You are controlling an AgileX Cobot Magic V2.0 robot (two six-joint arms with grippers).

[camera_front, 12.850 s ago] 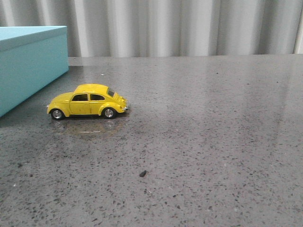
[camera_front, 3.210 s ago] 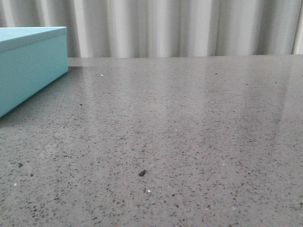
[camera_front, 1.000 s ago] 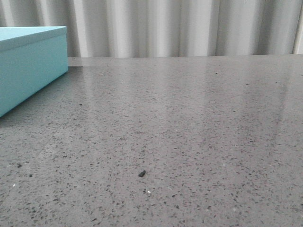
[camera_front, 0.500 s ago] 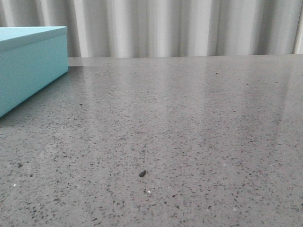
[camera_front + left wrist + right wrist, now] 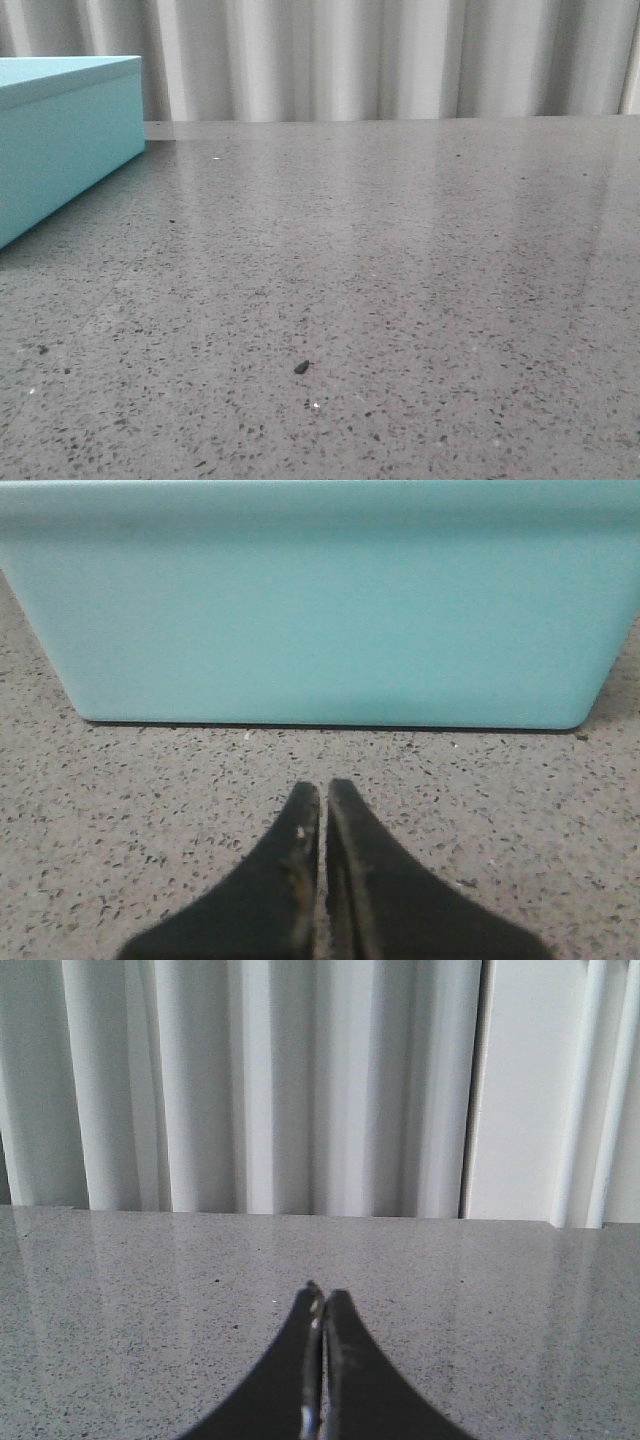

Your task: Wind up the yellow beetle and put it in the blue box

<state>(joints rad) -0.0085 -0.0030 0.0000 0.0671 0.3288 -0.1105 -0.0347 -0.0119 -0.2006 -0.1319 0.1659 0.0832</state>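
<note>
The yellow beetle was gone from the speckled tabletop [image 5: 400, 260]; about thirteen seconds before it stood just right of the blue box [image 5: 60, 140], and for the last few seconds that spot had been bare, nothing else shifting. No view showed the car at this moment. Judged from that, it was probably already stored inside the box, so the task looked finished or nearly so, but the box interior was hidden and winding could not be confirmed.

Left gripper [image 5: 322, 798] sat low over the table, pointed at the box's side wall and near it, jaws pressed together with only a hairline seam, holding nothing. Right gripper [image 5: 322, 1298] was well away from the box, facing the white pleated curtain [image 5: 300, 1080], jaws likewise closed on nothing. Both arms looked parked.

Box: matte turquoise, smooth flat walls, softly rounded bottom corners, paler edge on top, apparently open. Table: grey stone-look surface, dark and pale flecks, semi-glossy with curtain reflections. A small dark crumb [image 5: 301, 367] lay on it, well apart from the box. Gripper fingers were black, tapered, slightly scuffed.
</note>
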